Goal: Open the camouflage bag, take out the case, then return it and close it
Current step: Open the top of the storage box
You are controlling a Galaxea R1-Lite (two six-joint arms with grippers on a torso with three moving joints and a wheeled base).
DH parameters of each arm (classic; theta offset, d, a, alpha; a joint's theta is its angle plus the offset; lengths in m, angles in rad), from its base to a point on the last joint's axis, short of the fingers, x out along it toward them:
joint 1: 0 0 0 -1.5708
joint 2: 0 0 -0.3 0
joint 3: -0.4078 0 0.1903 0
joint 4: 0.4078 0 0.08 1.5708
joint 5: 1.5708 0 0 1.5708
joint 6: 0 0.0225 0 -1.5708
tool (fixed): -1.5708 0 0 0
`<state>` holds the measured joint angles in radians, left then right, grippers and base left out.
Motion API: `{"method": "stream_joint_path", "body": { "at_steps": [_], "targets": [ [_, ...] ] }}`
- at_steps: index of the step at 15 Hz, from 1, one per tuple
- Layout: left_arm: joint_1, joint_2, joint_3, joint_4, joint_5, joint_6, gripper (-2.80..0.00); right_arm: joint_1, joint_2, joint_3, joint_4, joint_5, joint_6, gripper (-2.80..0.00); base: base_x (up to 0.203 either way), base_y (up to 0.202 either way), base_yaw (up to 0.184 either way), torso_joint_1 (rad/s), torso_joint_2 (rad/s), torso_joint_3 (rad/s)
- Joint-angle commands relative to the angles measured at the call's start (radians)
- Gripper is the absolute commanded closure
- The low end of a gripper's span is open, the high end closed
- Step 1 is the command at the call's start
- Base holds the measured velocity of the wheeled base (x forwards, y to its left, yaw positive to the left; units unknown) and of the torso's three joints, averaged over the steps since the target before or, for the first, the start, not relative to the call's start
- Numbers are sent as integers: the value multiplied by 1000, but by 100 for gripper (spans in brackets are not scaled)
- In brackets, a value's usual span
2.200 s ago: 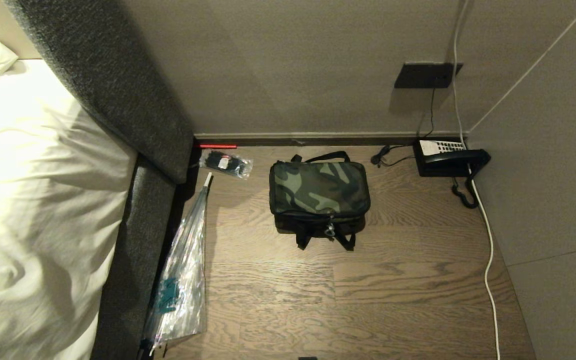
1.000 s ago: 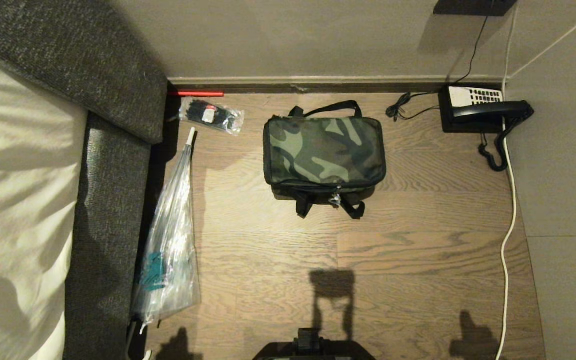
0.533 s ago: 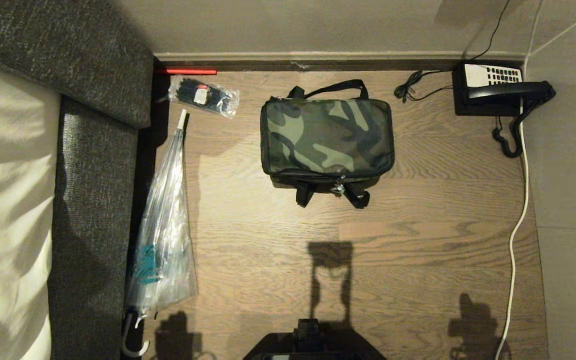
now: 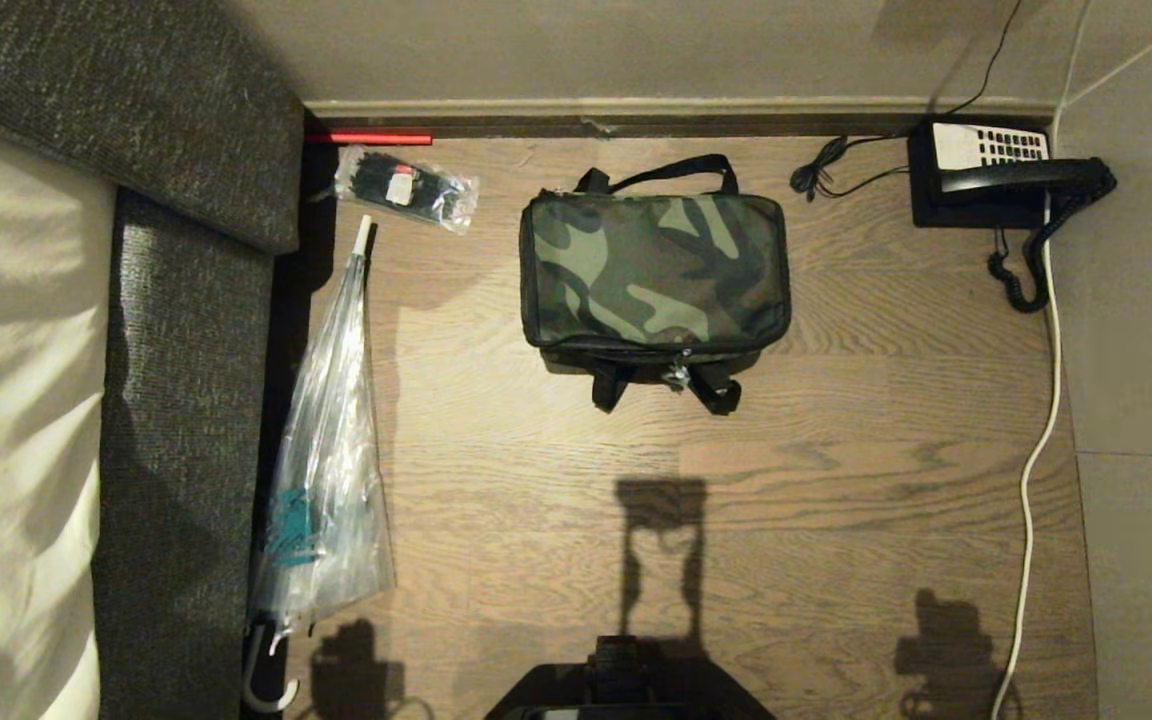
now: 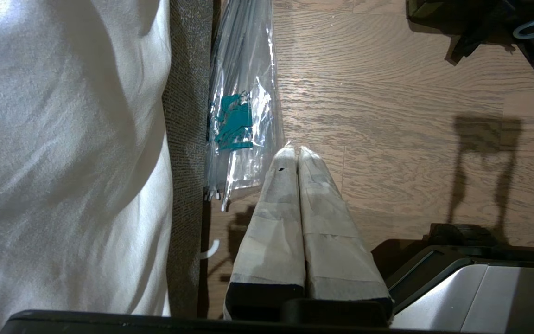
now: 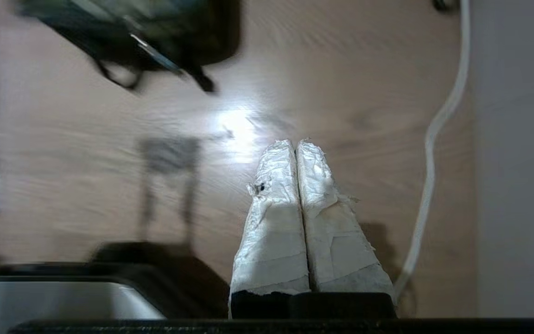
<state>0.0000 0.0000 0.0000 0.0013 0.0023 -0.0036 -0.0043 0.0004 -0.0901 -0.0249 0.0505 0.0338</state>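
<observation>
Zipped camouflage bag [image 4: 654, 270], no readable writing, on wood floor [image 4: 836, 480]; nearer the robot, left gripper [image 5: 298, 149] and right gripper [image 6: 296, 142] fingers pressed together, empty.

In the left wrist view the camouflage bag [image 5: 489, 23] is cut off at 1 o'clock. In the right wrist view the bag is blurred and clipped at 11 o'clock. The bag's zipped top hides its contents. Neither gripper enters the head view.

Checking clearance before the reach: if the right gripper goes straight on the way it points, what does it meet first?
The right gripper, jaws shut and empty, points down at bare wooden floor. It would probably meet that first; the camouflage bag lies off to one side. Depth is unclear.
</observation>
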Motion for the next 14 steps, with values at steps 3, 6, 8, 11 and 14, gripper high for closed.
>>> {"method": "stream_joint_path", "body": {
  "at_steps": [3, 6, 8, 11, 14],
  "targets": [
    [0, 0, 2, 0, 1, 0, 0, 0, -2, -412, 395, 121, 65, 0, 0, 0, 0, 0, 0, 0],
    [0, 0, 2, 0, 1, -1, 0, 0, -1, -453, 523, 197, 100, 0, 0, 0, 0, 0, 0, 0],
    [0, 0, 2, 0, 1, 1, 0, 0, -1, -428, 537, 224, 108, 0, 0, 0, 0, 0, 0, 0],
    [0, 0, 0, 0, 1, 0, 0, 0, -1, -430, 548, 235, 109, 0, 0, 0, 0, 0, 0, 0],
    [0, 0, 2, 0, 1, -1, 0, 0, -2, -443, 535, 244, 108, 0, 0, 0, 0, 0, 0, 0]
  ]
}}
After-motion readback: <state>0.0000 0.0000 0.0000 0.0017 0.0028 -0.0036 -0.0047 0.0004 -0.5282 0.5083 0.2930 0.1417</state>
